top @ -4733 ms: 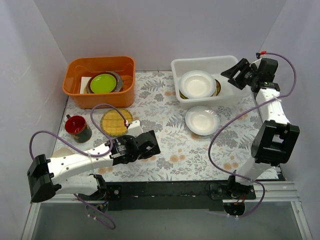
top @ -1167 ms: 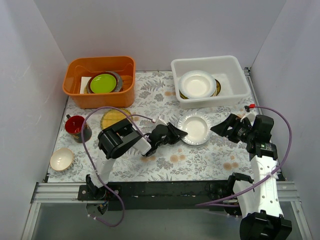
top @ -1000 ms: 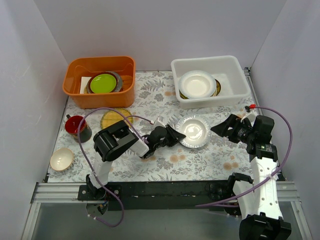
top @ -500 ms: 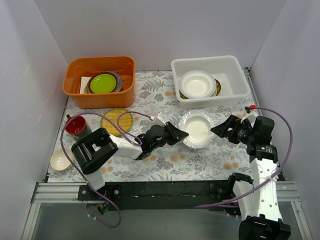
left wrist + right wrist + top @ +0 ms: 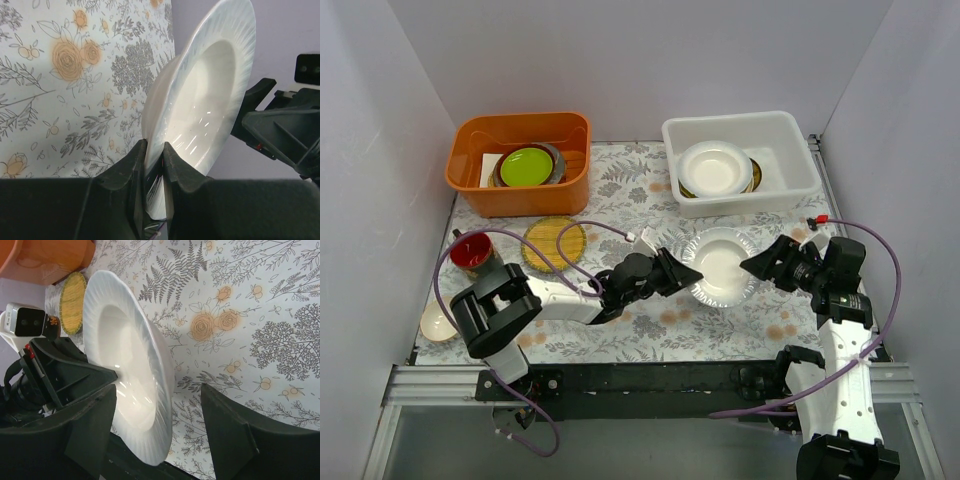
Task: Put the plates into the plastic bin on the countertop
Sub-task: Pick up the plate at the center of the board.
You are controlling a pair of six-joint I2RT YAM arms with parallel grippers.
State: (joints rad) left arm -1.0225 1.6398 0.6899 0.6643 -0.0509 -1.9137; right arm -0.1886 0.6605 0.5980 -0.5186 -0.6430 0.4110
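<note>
Plate point(image 5: 722, 262) rim clamped in left tool point(image 5: 154, 157); right tool point(image 5: 752, 266) agape around opposite rim.

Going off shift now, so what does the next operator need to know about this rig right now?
Left claw: shut on the rim of the ribbed white plate, above the countertop.
Right claw: open, fingers either side of the opposite rim.
Done: stacked plates sit in the plastic bin.
Left: bin this plate, then the woven plate and cream plate on the countertop.
</note>
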